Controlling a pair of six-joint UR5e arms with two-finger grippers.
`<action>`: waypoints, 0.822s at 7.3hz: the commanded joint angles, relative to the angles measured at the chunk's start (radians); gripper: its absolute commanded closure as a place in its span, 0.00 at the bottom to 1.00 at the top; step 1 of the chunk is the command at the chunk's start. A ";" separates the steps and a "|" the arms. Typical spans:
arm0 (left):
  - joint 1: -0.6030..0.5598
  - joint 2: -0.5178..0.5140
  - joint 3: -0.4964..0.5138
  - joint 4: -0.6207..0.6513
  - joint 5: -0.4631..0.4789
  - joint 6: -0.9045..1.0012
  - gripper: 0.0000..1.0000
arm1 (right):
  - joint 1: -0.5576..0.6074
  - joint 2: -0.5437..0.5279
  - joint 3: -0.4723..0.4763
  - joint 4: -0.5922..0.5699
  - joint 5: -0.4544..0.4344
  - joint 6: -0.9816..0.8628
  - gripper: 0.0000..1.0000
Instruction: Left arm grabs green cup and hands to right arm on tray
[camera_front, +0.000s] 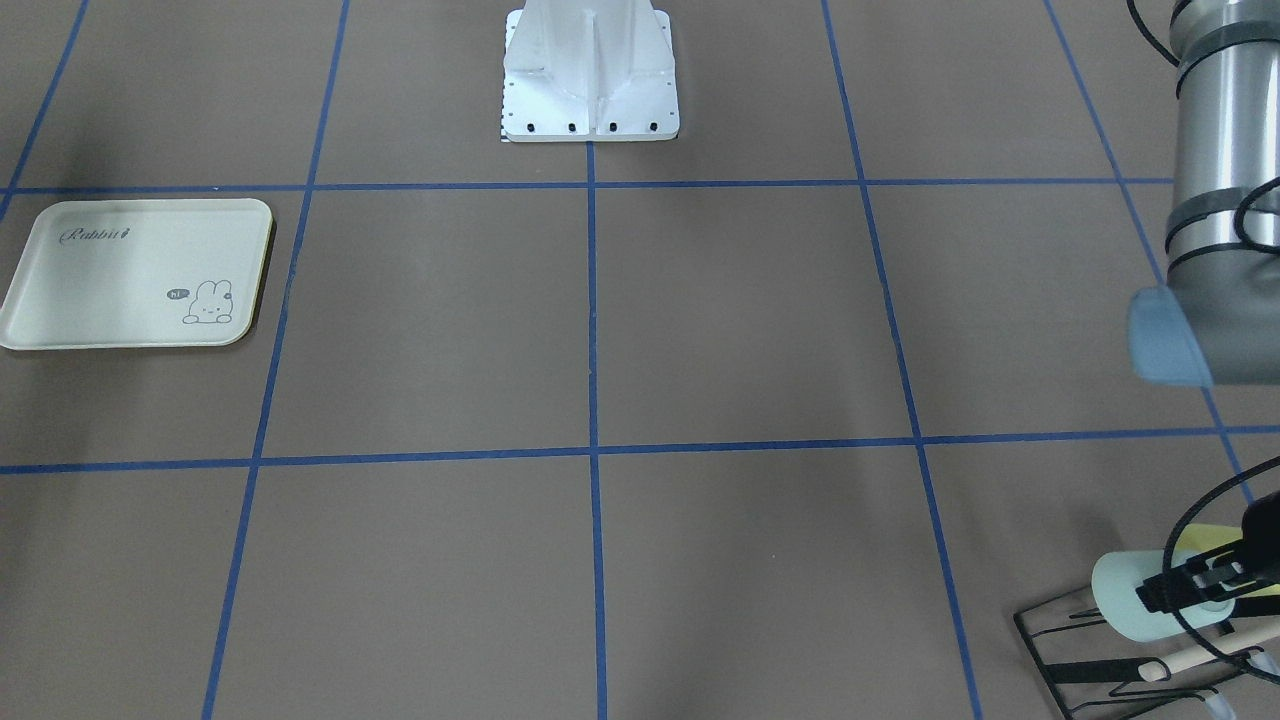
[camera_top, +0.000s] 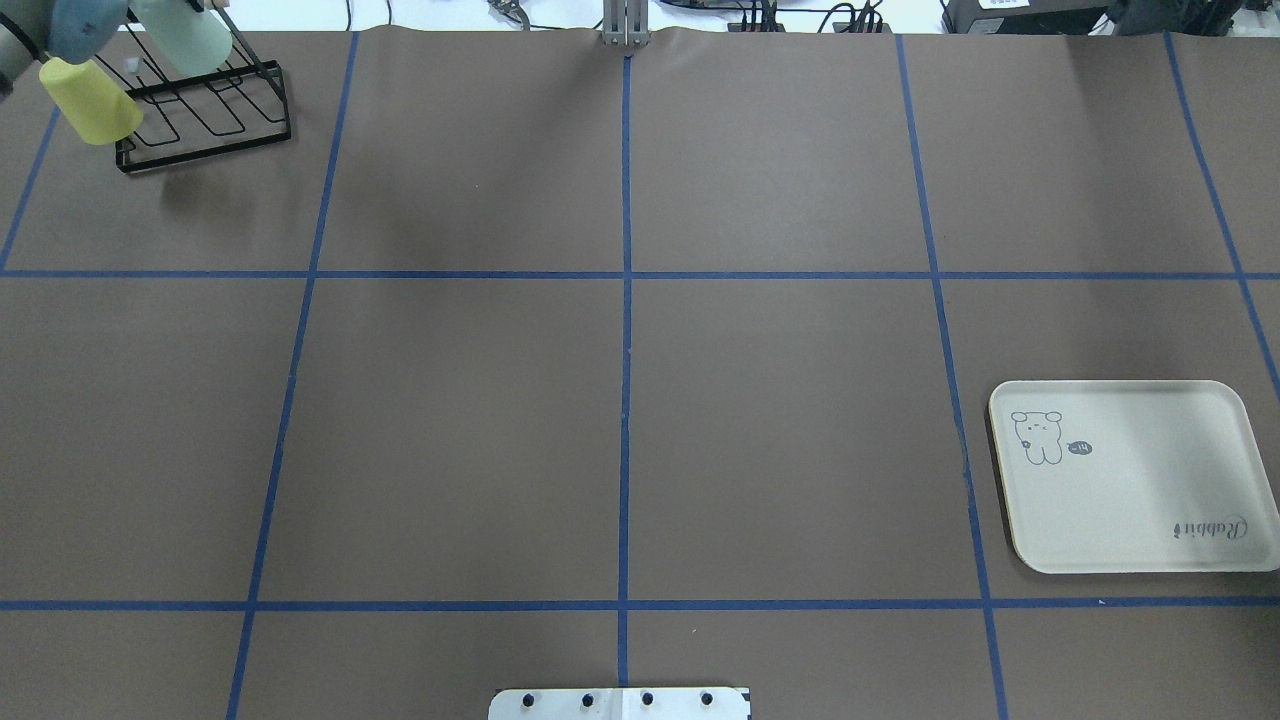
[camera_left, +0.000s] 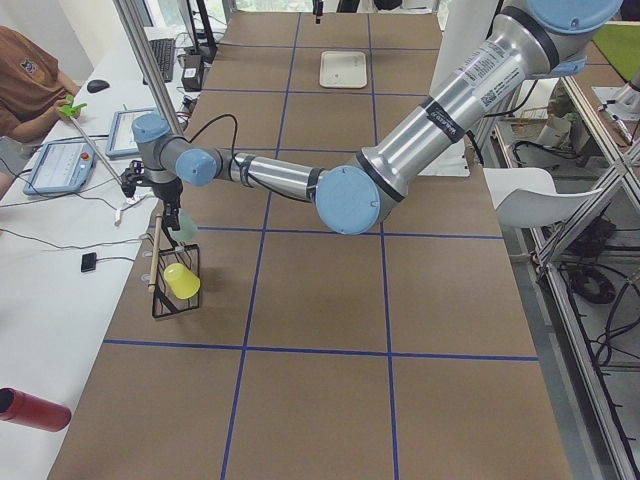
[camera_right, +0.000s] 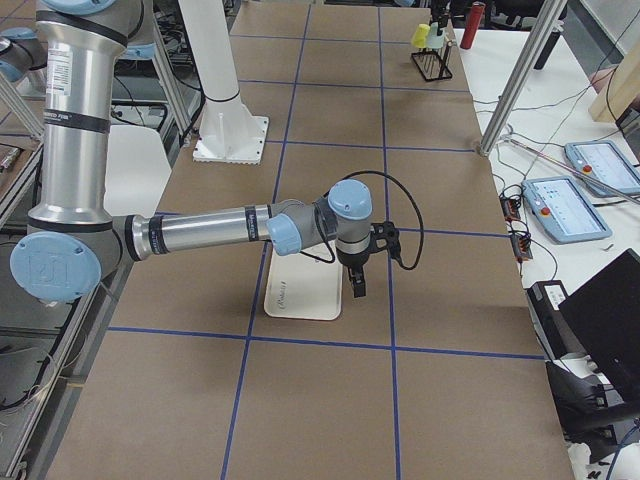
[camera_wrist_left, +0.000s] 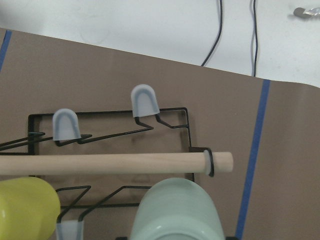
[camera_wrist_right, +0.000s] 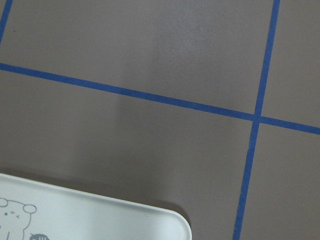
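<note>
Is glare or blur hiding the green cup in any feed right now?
Front-facing view: the green cup is evenly lit with no glare, but the left gripper crosses it. Left wrist view: the cup is cropped at the bottom edge and slightly soft. Overhead view: the cup sits in the top-left corner, clear of glare.

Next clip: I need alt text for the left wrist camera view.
A pale green cup fills the bottom centre, held above a black wire rack beside a yellow cup. A wooden rod runs across the rack, which stands on a brown table marked with blue tape.
</note>
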 joint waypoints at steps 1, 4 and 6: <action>-0.040 0.005 -0.150 0.171 -0.016 0.002 1.00 | -0.001 0.002 0.000 0.000 0.000 0.001 0.00; -0.034 0.060 -0.404 0.363 -0.183 -0.045 1.00 | -0.003 0.023 0.000 -0.002 0.006 0.004 0.00; -0.005 0.076 -0.521 0.340 -0.378 -0.341 1.00 | -0.007 0.074 -0.003 -0.003 0.059 0.092 0.00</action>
